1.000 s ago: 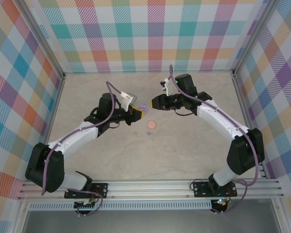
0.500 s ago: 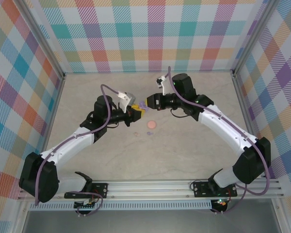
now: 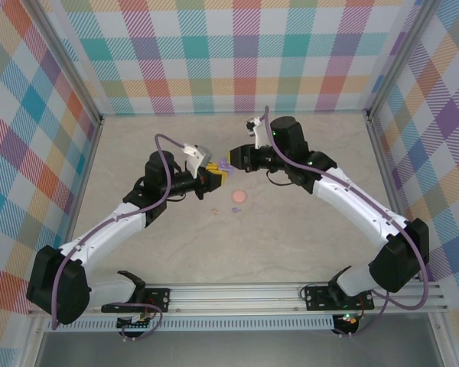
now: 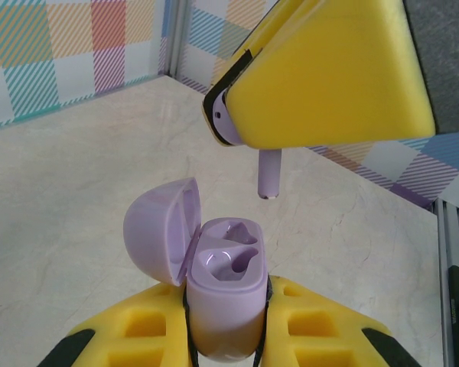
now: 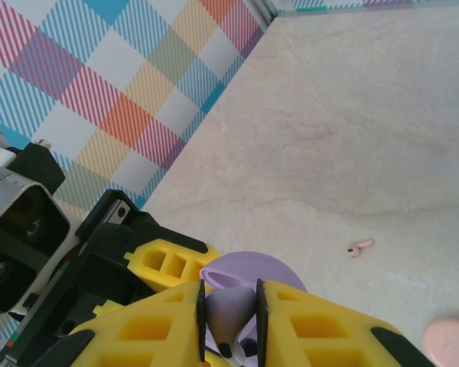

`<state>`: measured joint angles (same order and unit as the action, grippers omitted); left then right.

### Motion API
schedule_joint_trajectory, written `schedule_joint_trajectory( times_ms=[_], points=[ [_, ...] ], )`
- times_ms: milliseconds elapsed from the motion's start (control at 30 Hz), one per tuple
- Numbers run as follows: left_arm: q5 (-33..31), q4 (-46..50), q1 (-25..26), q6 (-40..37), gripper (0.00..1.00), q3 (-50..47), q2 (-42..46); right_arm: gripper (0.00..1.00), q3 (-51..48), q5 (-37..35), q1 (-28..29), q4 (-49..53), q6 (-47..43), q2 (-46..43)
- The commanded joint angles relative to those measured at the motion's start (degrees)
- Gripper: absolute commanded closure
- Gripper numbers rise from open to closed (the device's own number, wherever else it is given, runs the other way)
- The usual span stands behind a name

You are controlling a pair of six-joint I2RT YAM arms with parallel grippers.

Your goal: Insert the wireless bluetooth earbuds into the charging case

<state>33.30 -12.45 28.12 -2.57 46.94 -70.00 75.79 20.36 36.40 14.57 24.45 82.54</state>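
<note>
A purple charging case [image 4: 226,302] stands upright between my left gripper's [image 4: 226,325] yellow pads, which are shut on it. Its lid [image 4: 161,229] hangs open to the left and both wells look empty. Just above it my right gripper [image 5: 231,325] is shut on a purple earbud [image 5: 231,310], whose stem [image 4: 268,172] points down at the case without touching it. From above, the two grippers meet at the purple case [image 3: 224,166], the left gripper [image 3: 214,180] below it and the right gripper [image 3: 235,158] beside it. A pink earbud [image 5: 360,247] lies on the table.
A round pink disc [image 3: 238,196] lies on the marble tabletop just in front of the grippers, with two tiny pieces [image 3: 214,210] beside it. Checked walls [image 3: 237,53] and aluminium posts close in the table on three sides.
My right gripper has moved left with the purple earbud until it hangs over the open case. The left arm has risen slightly with the case.
</note>
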Motion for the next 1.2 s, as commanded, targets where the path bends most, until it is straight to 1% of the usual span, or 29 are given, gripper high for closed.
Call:
schedule_joint_trajectory(
  times_ms=[0,467,900,1167],
  points=[
    [-0.6,-2.5,0.8,0.0,0.86,-0.5,1.3,0.77,-0.9,-0.6,0.5,-2.8,0.6,-1.1],
    [-1.2,-4.2,0.8,3.8,0.87,-0.2,1.1,0.77,-1.8,-1.6,1.1,-4.0,0.7,-0.8],
    [0.0,-4.2,0.8,5.1,0.88,0.1,0.8,0.77,-2.1,-2.6,1.3,-4.5,0.8,-0.4],
    [0.2,-4.9,0.8,7.9,0.88,0.8,-0.2,0.77,-2.7,-3.7,1.6,-5.1,0.6,-0.3]
  ],
)
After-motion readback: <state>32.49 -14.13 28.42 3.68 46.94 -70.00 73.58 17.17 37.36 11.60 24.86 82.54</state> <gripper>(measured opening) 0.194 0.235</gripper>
